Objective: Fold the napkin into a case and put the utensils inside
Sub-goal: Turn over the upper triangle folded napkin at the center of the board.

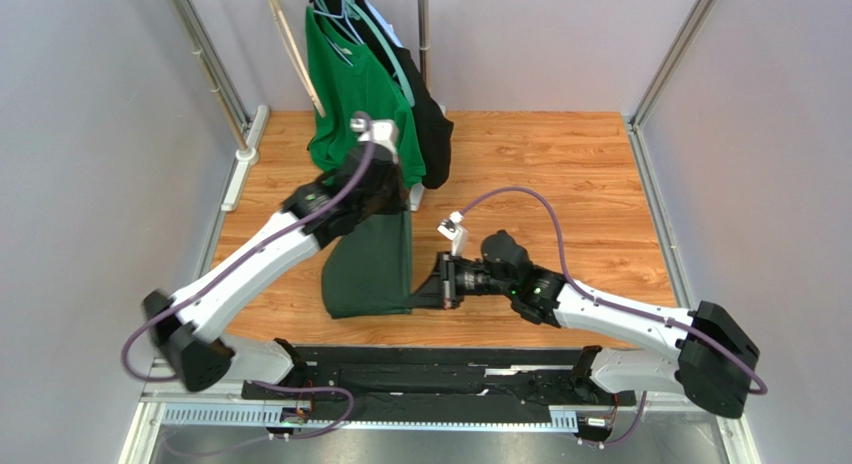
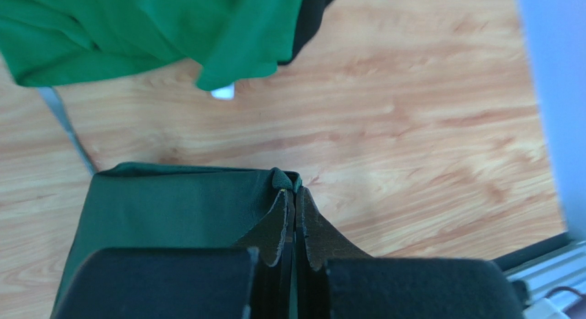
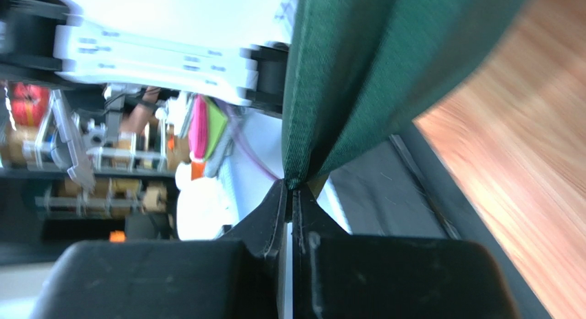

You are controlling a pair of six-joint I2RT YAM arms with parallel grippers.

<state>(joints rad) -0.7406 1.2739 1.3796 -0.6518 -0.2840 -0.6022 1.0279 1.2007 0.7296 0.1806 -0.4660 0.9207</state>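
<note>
- Top view: napkin (image 1: pixel 365 269), a dark green cloth, sits at about 8 o'clock from the middle of the wooden table (image 1: pixel 560 164). It is drawn out long, running from 12 to 6 o'clock.
- The cloth is stretched between both arms. Cannot tell whether its underside touches the table.
- Left tool (image 2: pixel 296 195): jaws pressed together, pinching a small bunched corner of the napkin. This is the far end of the cloth, its 1 o'clock corner in the top view.
- Left wrist view: the napkin spreads away toward 9 o'clock from the fingertips (image 2: pixel 278 219), smooth, with a fold line along its far edge.
- Right tool (image 3: pixel 292 188): jaws closed narrow on the napkin's near corner, at its 4 o'clock in the top view.
- Right wrist view: the cloth rises from the fingertips toward 1 o'clock, seen almost edge-on, with a crease running up it.
- Bright green T-shirt (image 1: pixel 355 84) hangs on a hanger at 11 o'clock of the table. A black garment (image 1: pixel 432 124) hangs just beside it on the 3 o'clock side.
- Both hang from a metal rack post (image 1: pixel 424 24) at the table's far edge.
- The T-shirt hem hangs just behind the left wrist, close to the napkin's far end.
- The white end of the rack's foot shows below the T-shirt hem in the left wrist view.
</note>
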